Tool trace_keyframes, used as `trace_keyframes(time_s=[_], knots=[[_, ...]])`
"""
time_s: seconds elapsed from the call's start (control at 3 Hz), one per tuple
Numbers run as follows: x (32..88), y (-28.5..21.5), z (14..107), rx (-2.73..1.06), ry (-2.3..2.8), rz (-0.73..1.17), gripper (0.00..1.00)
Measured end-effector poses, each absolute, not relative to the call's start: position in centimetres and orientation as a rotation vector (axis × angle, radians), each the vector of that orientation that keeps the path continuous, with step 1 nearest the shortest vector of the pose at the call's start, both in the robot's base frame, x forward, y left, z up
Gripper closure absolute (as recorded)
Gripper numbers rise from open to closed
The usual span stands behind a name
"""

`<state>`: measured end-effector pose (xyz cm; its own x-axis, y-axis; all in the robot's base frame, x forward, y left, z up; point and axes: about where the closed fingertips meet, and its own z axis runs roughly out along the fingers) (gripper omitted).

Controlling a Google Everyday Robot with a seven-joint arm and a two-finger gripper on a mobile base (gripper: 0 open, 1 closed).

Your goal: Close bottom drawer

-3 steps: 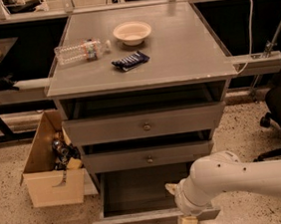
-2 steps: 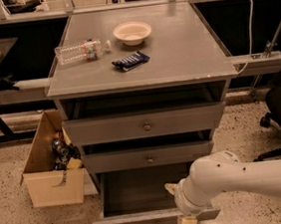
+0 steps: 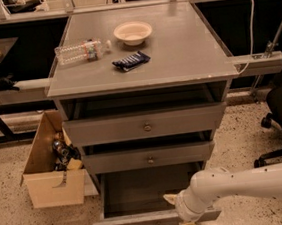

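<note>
Bottom drawer (image 3: pixel 139 192) stands pulled well out from the base of the grey cabinet, its dark box open to view from above and, as far as we can see, with nothing in it. Its low front panel runs along the lower edge of the picture, well forward of the two drawers above. We see the middle drawer (image 3: pixel 148 157) almost flush and the top drawer (image 3: pixel 145 125) drawn out a little, with a dark gap showing behind each front.

Our white arm comes in from the right, and the end effector (image 3: pixel 182 219) sits at the front panel of the bottom drawer, right of its centre, with one cream part showing inside the box and another below the panel. It is open, but we cannot tell whether it touches the panel.

We judge the task as barely begun: the arm is in place at the drawer front, but the drawer has its whole travel left to go. What remains is a straight push on the panel towards the cabinet until the front lines up under the middle drawer.

On the desk (image 3: pixel 185 54) lie a bowl (image 3: pixel 132 32), a clear bottle (image 3: pixel 82 51) on its side and a dark packet (image 3: pixel 131 61). A cardboard box (image 3: pixel 48 187) stands on the floor just beside the cabinet, left of the drawer's path
</note>
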<state>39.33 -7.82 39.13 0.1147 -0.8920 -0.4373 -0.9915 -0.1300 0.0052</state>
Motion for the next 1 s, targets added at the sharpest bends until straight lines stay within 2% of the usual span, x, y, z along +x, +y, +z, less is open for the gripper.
trace_keyframes(time_s=[0.33, 0.67, 1.0], knots=[[39.5, -8.8, 33.5, -2.098, 1.832, 0.522, 0.0], [39.2, -9.2, 28.4, -2.08, 1.833, 0.575, 0.17], [38.7, -9.8, 23.0, -2.027, 1.85, 0.648, 0.48]])
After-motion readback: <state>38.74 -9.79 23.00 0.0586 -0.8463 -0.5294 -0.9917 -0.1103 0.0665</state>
